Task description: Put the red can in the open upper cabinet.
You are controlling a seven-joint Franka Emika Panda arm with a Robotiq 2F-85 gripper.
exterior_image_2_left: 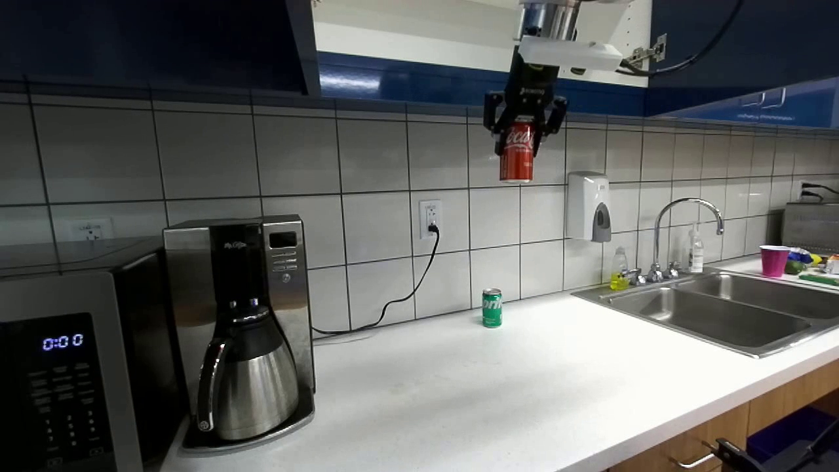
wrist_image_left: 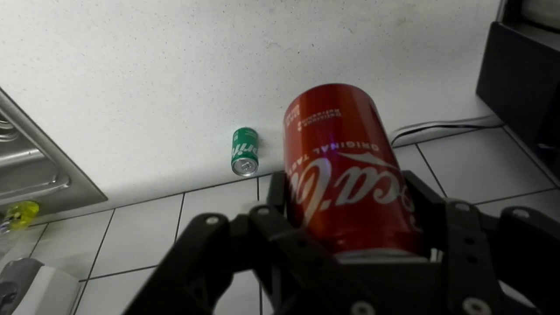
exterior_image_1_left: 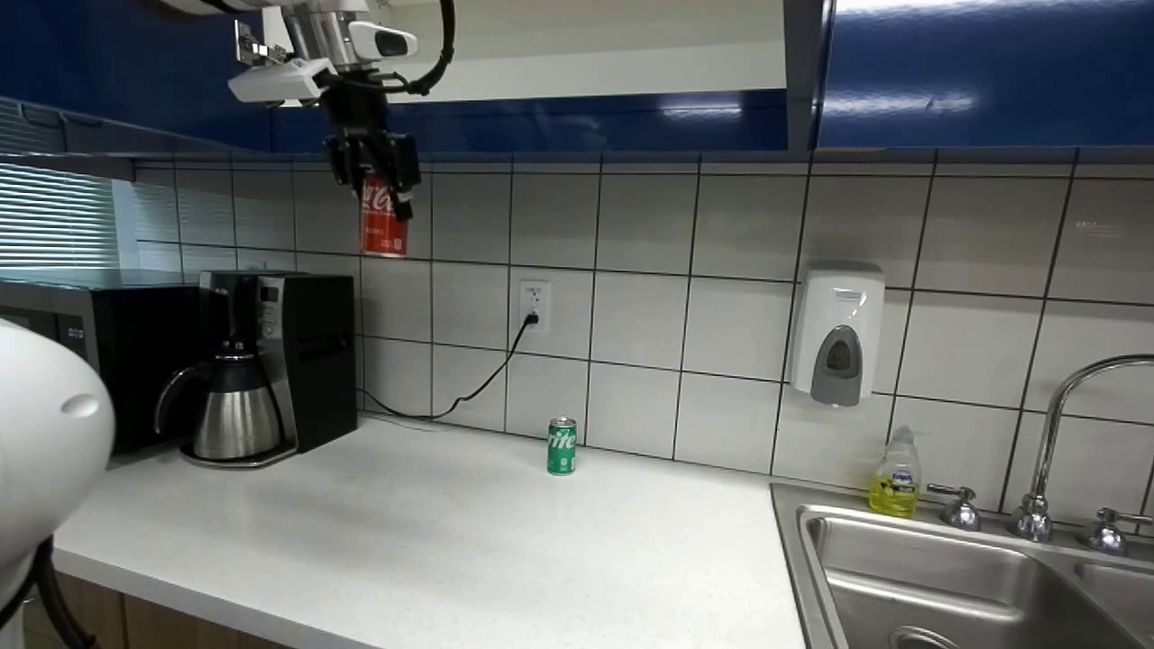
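The black two-finger end effector [exterior_image_2_left: 520, 147] is pinched closed on both sides of a small red metal drink can [exterior_image_2_left: 516, 168], only as far as the can lets it go. It has hold of the can by its upper part. The can hangs in the air, about upright, well above the smooth white surface [exterior_image_1_left: 505, 550].

So the picking up is done, and I would say the job is a bit past the middle. The glossy dark blue upper cabinet [exterior_image_1_left: 577, 123] is open, with a pale inside, and the can is not in it yet. In both exterior views the can hangs lower than the cabinet's blue bottom edge. What is left, I think, is to bring the can up past that edge, move it in, stand it down and let go. The floor inside is hidden from down here.

On the surface, near the white tile wall [exterior_image_1_left: 640, 320], stands a small green metal drink can [exterior_image_1_left: 561, 448]. To one side sit a black and silver coffee maker [exterior_image_1_left: 311, 361] and a black and grey microwave [exterior_image_2_left: 98, 357]. To the other side is a shiny steel sink [exterior_image_1_left: 920, 572], with a see-through bottle of yellow soap [exterior_image_1_left: 894, 482] at its back edge. A white plastic soap dispenser [exterior_image_1_left: 843, 302] is fixed to the tiles. Past the sink I see a pink cup [exterior_image_2_left: 774, 262].
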